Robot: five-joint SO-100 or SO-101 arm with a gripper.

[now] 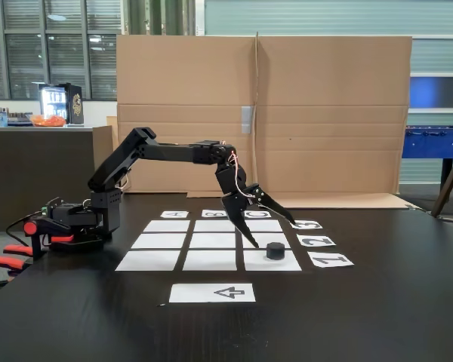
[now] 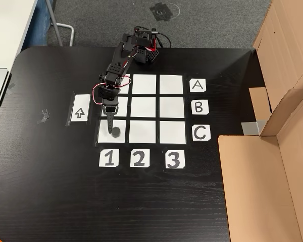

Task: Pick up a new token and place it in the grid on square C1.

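Note:
The token, a small black puck, stands on square C1. That is the corner square of the grid in line with the labels "C" and "1". My gripper hangs just above the token, open, with its jaws spread wide. In the fixed view one fingertip points down beside the token's left. Nothing is held between the fingers.
An arrow-printed sheet lies beside the grid. Number labels and letter labels edge it. The arm's base sits at the table's edge. Cardboard panels stand along one side.

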